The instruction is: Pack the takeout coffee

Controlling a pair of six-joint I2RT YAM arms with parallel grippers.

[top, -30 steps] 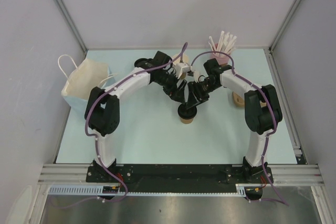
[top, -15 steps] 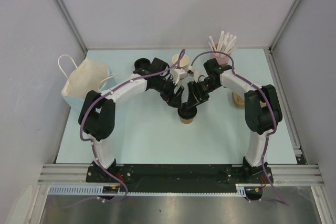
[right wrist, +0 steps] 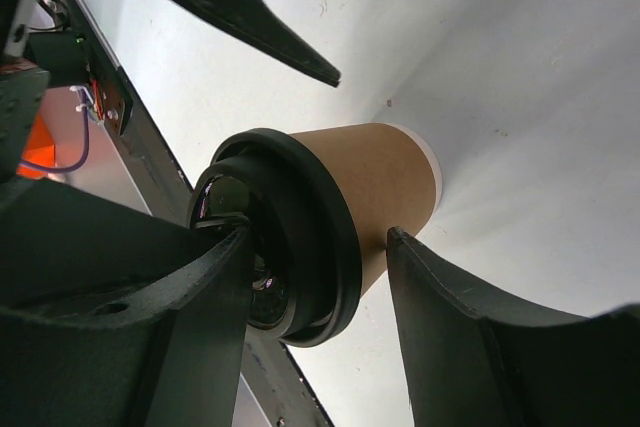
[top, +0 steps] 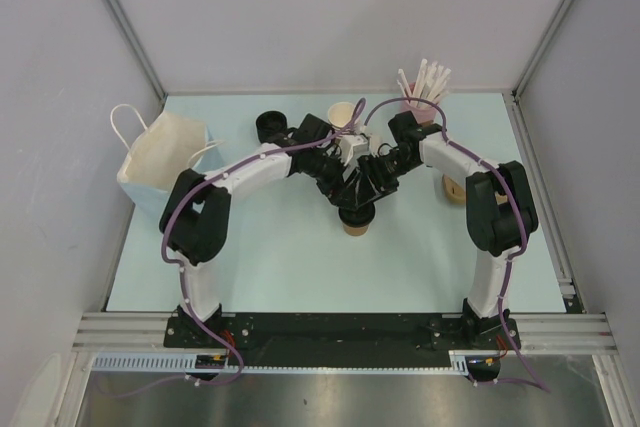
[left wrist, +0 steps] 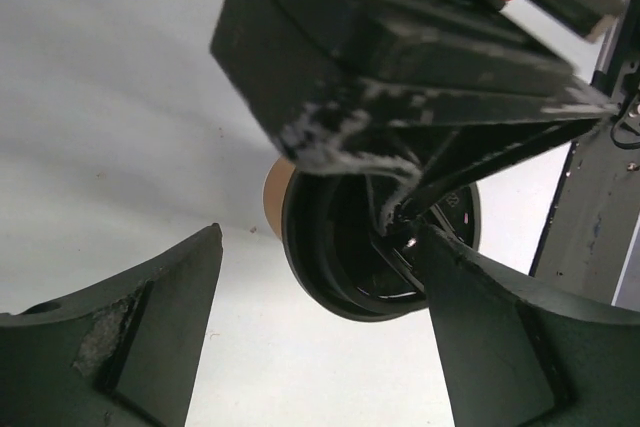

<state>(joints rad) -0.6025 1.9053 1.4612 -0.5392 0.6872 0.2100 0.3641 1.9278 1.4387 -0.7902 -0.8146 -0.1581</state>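
The left arm (top: 240, 169) and right arm (top: 452, 159) have white link shells, bulky black joints and a trailing purple cable (top: 168, 232) each. The left gripper (left wrist: 320, 237) has black fingers (left wrist: 130, 337), scuffed grey.

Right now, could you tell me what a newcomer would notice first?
The right gripper straddles the black lid of the takeout coffee at mid-table, with the left gripper open close by. A white paper bag stands at the left edge, and a pink cup of white sticks at the back.
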